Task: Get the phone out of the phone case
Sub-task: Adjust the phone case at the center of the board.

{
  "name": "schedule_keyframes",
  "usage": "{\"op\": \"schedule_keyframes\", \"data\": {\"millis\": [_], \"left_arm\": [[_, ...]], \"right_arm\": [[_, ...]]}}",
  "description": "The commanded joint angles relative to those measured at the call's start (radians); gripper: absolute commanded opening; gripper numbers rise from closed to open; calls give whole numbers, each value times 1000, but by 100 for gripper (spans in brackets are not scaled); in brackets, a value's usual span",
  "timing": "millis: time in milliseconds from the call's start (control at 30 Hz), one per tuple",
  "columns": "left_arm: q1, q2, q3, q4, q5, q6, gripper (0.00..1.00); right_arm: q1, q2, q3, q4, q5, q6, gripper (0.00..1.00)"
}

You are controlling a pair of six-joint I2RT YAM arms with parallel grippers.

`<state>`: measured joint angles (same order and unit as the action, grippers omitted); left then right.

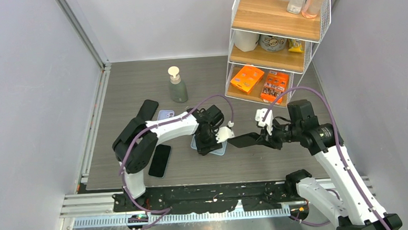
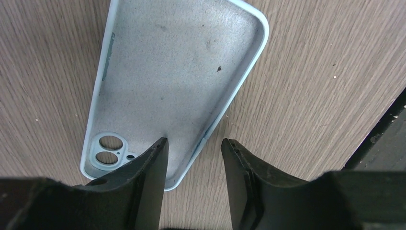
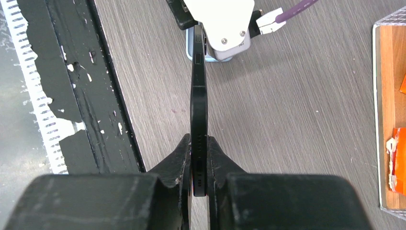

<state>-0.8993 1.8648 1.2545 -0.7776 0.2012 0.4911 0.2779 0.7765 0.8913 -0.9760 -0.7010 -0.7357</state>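
Observation:
The light blue phone case (image 2: 172,72) lies empty on the table, its grey inside facing up and its camera cut-outs at the near end. It also shows in the top view (image 1: 220,150). My left gripper (image 2: 194,142) is open and low over the case's side edge, one finger (image 2: 151,167) over the inside, the other over the table. In the top view my left gripper (image 1: 207,142) is on the case. My right gripper (image 3: 197,139) is shut on the black phone (image 3: 198,91), held edge-on above the table just right of the case (image 1: 245,140).
A second black phone (image 1: 160,160) lies near the left arm, with a black item (image 1: 148,109) and a pale phone (image 1: 165,115) behind. A soap dispenser (image 1: 177,86) stands mid-back. A wire shelf rack (image 1: 230,61) with orange boxes stands at the back right.

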Motion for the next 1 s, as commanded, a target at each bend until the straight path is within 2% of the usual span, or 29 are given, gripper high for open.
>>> {"op": "schedule_keyframes", "data": {"millis": [0,367,433,733,967], "left_arm": [[-15,8,-17,-17,-16,56,49],[-15,40,-18,-15,-116,102,42],[-15,45,-18,-16,-144,121,37],[-15,9,-94,-3,-282,325,0],[15,-36,-129,13,-369,488,0]], "right_arm": [[-49,-25,13,68,40,-72,5],[-121,3,52,-48,29,-194,5],[-128,10,52,-53,22,-201,5],[-151,23,42,-65,6,-224,5],[-158,40,38,-64,-3,-231,5]]}}
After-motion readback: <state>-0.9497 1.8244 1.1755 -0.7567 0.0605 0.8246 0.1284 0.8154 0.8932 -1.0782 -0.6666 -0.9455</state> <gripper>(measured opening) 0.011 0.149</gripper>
